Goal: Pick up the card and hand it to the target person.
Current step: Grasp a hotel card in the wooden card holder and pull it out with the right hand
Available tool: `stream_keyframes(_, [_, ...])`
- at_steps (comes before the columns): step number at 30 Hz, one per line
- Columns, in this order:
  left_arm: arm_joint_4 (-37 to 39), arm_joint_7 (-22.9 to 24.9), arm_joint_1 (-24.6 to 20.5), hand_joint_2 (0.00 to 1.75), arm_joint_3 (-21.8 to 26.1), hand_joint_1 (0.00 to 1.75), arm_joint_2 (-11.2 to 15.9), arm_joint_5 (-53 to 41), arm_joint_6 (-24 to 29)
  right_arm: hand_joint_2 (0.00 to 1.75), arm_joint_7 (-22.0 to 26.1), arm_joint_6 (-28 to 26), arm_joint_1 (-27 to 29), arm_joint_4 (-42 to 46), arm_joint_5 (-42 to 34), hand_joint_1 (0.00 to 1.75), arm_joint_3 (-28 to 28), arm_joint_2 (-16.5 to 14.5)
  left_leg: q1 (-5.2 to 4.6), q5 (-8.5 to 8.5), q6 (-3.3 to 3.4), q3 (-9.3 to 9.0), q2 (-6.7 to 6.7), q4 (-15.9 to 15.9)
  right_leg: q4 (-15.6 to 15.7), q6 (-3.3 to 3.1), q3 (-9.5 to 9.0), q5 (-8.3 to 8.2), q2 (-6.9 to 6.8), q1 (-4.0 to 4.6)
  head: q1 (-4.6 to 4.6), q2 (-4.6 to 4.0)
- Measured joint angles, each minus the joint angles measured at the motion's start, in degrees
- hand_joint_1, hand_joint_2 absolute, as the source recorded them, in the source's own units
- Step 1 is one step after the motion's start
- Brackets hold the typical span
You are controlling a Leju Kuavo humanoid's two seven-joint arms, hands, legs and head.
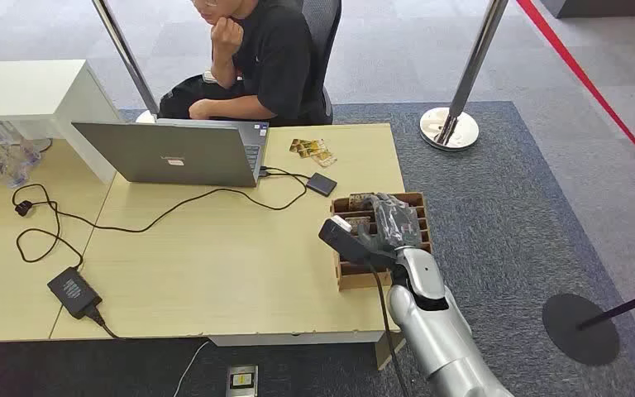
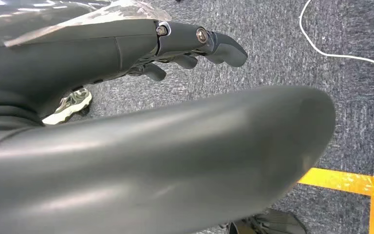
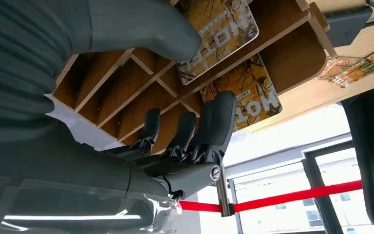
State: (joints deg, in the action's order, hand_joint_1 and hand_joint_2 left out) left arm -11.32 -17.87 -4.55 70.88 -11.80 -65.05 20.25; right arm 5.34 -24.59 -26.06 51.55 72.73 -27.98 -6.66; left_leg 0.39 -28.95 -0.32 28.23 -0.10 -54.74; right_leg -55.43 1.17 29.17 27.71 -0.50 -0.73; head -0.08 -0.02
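A wooden slotted card box point(image 1: 355, 279) stands at the table's right edge. My right hand point(image 1: 384, 223) reaches down into it from above. In the right wrist view the thumb point(image 3: 141, 29) rests against one autumn-print card point(image 3: 224, 34) standing in a slot. The dark fingers point(image 3: 214, 122) lie over a second such card point(image 3: 255, 92) in the neighbouring slot, and a wooden divider runs between thumb and fingers. No card is lifted. The seated person point(image 1: 273, 58) in black is behind the table's far edge. My left hand point(image 2: 102, 58) hangs over grey carpet, holding nothing.
An open laptop point(image 1: 174, 153) with cables, a small black device point(image 1: 322, 184) and loose cards point(image 1: 312, 150) lie between the box and the person. A power brick point(image 1: 73, 291) sits at front left. Stanchion bases point(image 1: 449, 128) point(image 1: 580, 328) stand on the carpet to the right.
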Motion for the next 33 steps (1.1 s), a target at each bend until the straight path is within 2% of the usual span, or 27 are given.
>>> stream_keyframes(33, [0.0,0.0,0.3,0.00,0.0,0.00,0.0,0.1,0.3,1.75,-1.1,-1.5,-1.6,-4.5,2.0,0.89,-0.3,-0.6,0.00,0.09,0.00,-0.03,0.00,0.0,0.0,0.00,-0.03,-0.08,0.00,0.00,-0.01,0.01])
